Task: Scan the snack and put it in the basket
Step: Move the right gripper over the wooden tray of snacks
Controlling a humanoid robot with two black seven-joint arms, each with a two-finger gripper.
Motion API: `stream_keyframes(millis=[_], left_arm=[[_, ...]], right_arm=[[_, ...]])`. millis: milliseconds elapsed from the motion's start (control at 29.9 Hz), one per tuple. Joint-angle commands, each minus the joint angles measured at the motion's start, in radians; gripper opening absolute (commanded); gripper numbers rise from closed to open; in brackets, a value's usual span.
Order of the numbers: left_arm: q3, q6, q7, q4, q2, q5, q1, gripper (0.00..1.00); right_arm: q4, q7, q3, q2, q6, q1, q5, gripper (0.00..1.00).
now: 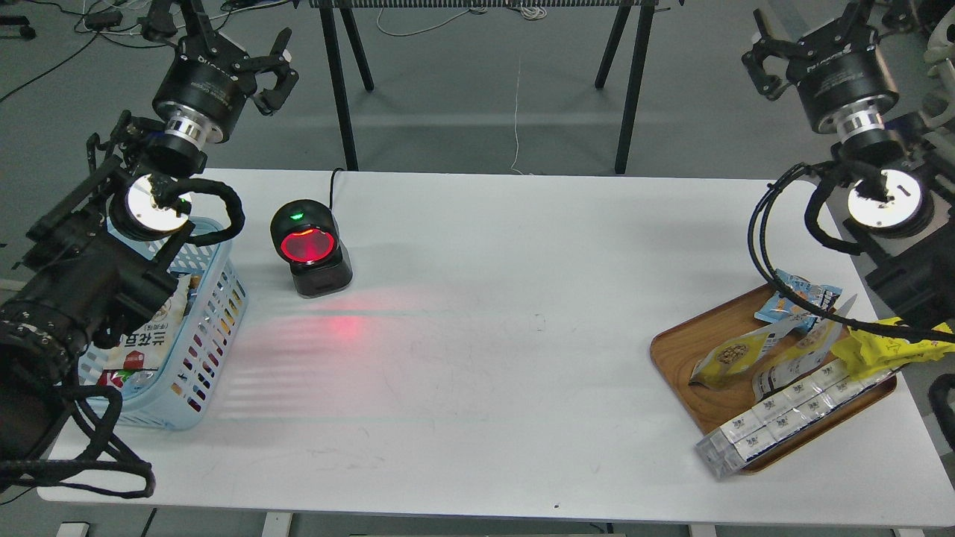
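Both pincers, left [224, 46] and right [809, 37], gape empty; snack [727, 359] awaits on tray [675, 356], lower right.

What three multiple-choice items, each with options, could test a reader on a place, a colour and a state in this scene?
1. Where does the snack lie?
A. in the basket
B. on the wooden tray
C. on the scanner

2. What colour is the basket?
A. light blue
B. green
C. orange

3. What is the state of the left pincer?
A. shut on the snack
B. open and empty
C. shut on the scanner

Key: 1 B, the pouch rests on the wooden tray at the table's right; 2 A, its slotted wall is light blue; 3 B, its fingers stand apart above the floor, holding nothing.
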Motion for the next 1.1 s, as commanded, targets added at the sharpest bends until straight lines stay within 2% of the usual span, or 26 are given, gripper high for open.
stream_keyframes(millis=[0,234,435,635,769,1070], left_arm=[[0.003,0.0,-0.001,-0.005,-0.002,0.001,0.0,1.0],[-0.004,0.0,-0.008,-0.008,-0.009,0.001,0.0,1.0],[-0.043,0.0,-0.009,-0.009,0.0,-0.002,0.0,1.0],[-0.041,0.0,-0.008,-0.009,0.0,0.0,0.006,1.0],[-0.035,0.0,-0.008,-0.009,-0.002,-0.002,0.006,1.0],[-0.032,0.0,-0.008,-0.008,-0.002,0.001,0.008,1.0]], right_arm=[[0.026,0.027,-0.191,-0.053,0.0,0.157,-0.046,0.99],[0.155,0.1,-0.573,-0.129,0.0,0.427,-0.162,0.99],[0.368,0.1,-0.823,-0.182,0.0,0.637,-0.464,0.99],[0.517,0.1,-1.09,-0.104,-0.032,0.83,-0.712,0.99],[0.658,0.1,-1.174,-0.086,-0.081,0.907,-0.971,0.99],[0.907,0.1,-1.288,-0.081,-0.093,0.981,-1.403,0.98]])
